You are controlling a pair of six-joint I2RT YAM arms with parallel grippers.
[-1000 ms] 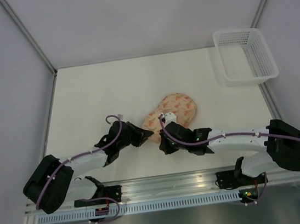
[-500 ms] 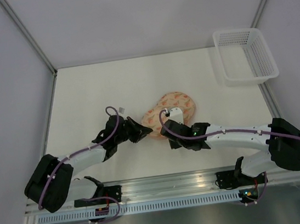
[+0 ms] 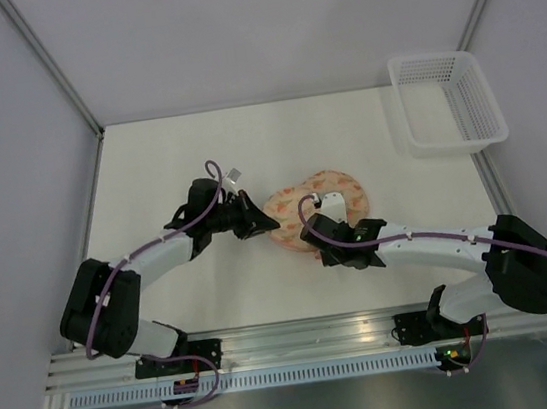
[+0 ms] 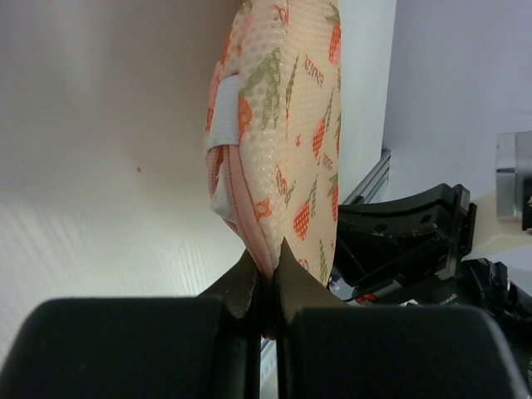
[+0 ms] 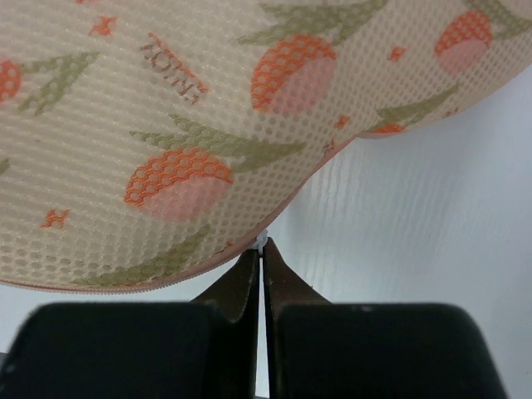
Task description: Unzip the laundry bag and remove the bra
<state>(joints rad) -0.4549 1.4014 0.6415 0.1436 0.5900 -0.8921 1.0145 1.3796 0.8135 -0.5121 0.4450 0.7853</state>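
Observation:
The laundry bag, peach mesh with an orange-red fruit print, stands tilted up on its edge at the middle of the table. My left gripper is shut on the bag's pink zipper rim at its left end. In the left wrist view the bag rises straight up from the left gripper. My right gripper is shut on the small white zipper pull at the lower edge of the bag. The zipper seam looks closed there. The bra is hidden.
A white plastic mesh basket stands at the back right corner of the table. Grey walls close the table in on the left, far and right sides. My right arm's black wrist shows close behind the bag.
Both grippers have moved away from the near edge, keeping hold of the bag. The bag has been lifted and tipped more onto its edge, and has shifted slightly to the right.

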